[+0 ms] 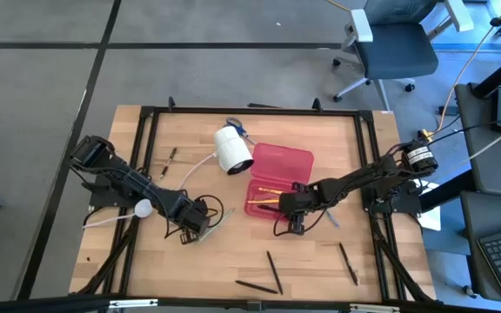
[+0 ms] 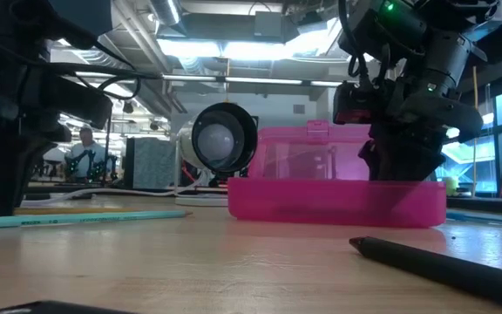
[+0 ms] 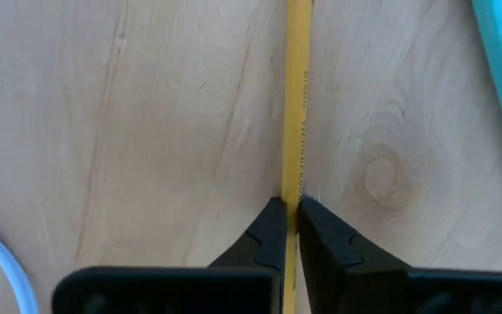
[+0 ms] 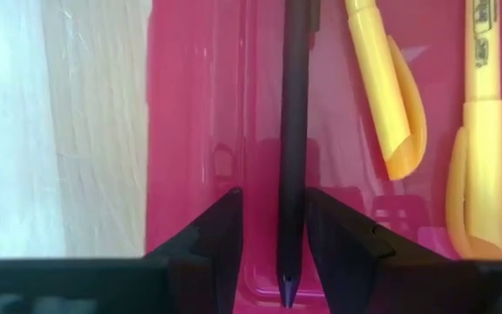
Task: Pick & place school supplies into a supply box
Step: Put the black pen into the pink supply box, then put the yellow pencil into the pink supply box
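Meanwhile, I am hovering the right gripper (image 4: 273, 231) over the supply box (image 1: 278, 178), fingers spread beside a black pen (image 4: 293, 131) lying lengthwise between them. Left gripper (image 3: 288, 228) is pinching a yellow pencil (image 3: 296, 96) on the table (image 1: 320, 261).

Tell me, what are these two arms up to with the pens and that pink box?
They are tidying pens into the pink box. The right gripper hangs over the open box with a dark pen between its parted fingers, beside two yellow pens already inside. The left gripper is shut on a yellow pencil lying on the table.
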Robot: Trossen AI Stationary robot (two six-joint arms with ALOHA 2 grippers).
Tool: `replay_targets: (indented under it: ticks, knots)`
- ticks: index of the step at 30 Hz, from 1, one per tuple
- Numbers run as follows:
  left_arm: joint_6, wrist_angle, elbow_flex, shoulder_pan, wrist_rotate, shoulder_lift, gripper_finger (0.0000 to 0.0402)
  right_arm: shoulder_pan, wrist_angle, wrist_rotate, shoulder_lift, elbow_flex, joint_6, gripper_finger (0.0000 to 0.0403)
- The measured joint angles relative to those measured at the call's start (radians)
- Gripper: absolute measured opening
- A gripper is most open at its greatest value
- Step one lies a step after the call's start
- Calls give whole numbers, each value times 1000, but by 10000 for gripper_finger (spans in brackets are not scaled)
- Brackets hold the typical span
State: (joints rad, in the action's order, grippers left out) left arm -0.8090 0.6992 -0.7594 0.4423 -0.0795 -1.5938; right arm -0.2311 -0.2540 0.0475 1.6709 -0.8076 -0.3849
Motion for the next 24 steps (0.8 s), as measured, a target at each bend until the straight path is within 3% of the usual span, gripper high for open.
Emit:
replay_targets:
  ticks: [12,24]
  knots:
    - [-16,-3,6,-1,-61,53,8,-16,8,44,-96,1,2,129]
    - [1,1,3,0,-56,56,8,-29,15,64,-119,0,8,129]
